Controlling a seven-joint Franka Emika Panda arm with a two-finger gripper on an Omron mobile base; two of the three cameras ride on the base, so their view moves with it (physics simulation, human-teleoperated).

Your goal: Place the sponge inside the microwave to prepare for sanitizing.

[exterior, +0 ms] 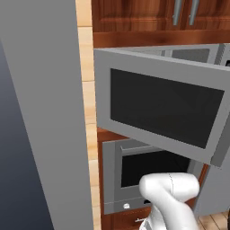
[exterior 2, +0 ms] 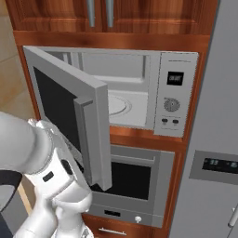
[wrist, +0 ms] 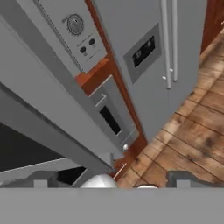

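The microwave [exterior 2: 139, 88] is sitting built into wooden cabinetry, above an oven [exterior 2: 132, 186] and beside a tall grey fridge [exterior 2: 214, 139] on its right. Its door [exterior 2: 69, 111] is standing swung out on the left-hand hinge, at a slant to the front, so the cavity is lying open to the room. In the right base view the door's free edge is hanging forward over the oven's top left corner, and the arm's white links are rising just below and to the left of it — close to the door's lower edge. Inside, the round turntable [exterior 2: 116, 106] is showing pale and bare on the part that can be seen; the door is hiding the cavity's left portion. The sponge cannot be made out in any view.

In the left base view the door [exterior: 161, 108] is spreading across the middle, its dark window facing the camera, with a grey panel [exterior: 45, 112] closing off the left side.

The hand [wrist: 111, 183] is showing two finger tips [wrist: 41, 180] set far apart at the bottom of the hand view — spread wide, holding nothing. It is looking down along the door's free edge toward the button panel [wrist: 78, 33], the fridge and a wooden floor [wrist: 192, 140], which is lying open at the right.
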